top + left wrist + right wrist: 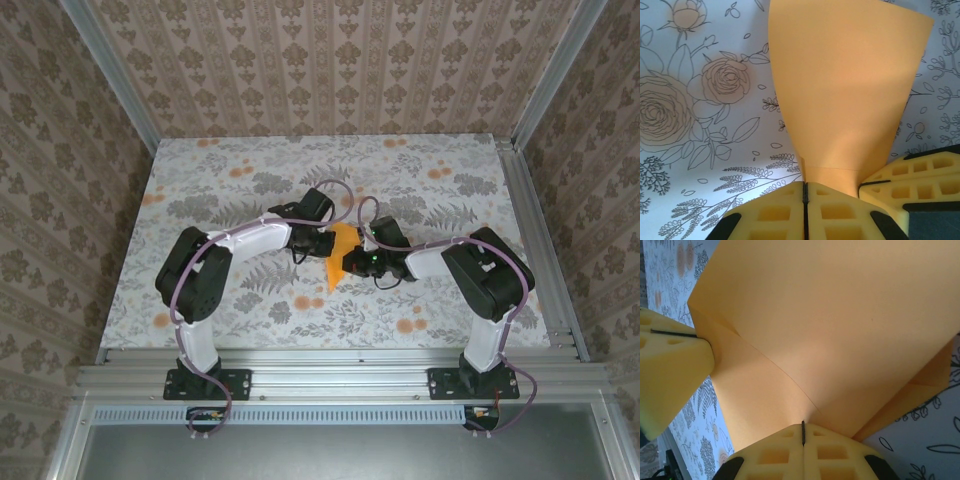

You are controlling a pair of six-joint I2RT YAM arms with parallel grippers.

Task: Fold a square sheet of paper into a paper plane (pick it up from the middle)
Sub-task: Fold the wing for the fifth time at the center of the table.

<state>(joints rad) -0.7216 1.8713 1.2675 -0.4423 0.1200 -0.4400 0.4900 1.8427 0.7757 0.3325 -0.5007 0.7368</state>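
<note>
The square sheet of paper point(341, 256) is bright orange and creased, held up between both grippers over the middle of the table. My left gripper point(326, 243) is shut on its left edge. In the left wrist view the paper point(850, 90) fans up from the closed yellow jaws of that gripper point(805, 186), and the right gripper's fingers point(920, 175) show beside it. My right gripper point(354, 263) is shut on the paper from the right. In the right wrist view a crease in the sheet point(840, 330) runs into this gripper's point(802, 427) closed jaws, with a left gripper finger point(670, 370) at the sheet's left corner.
The table point(250, 180) wears a flowered cloth with small orange spots. Metal rails point(540, 240) and papered walls close it in on three sides. Both arms point(250, 245) reach inward and meet at the centre.
</note>
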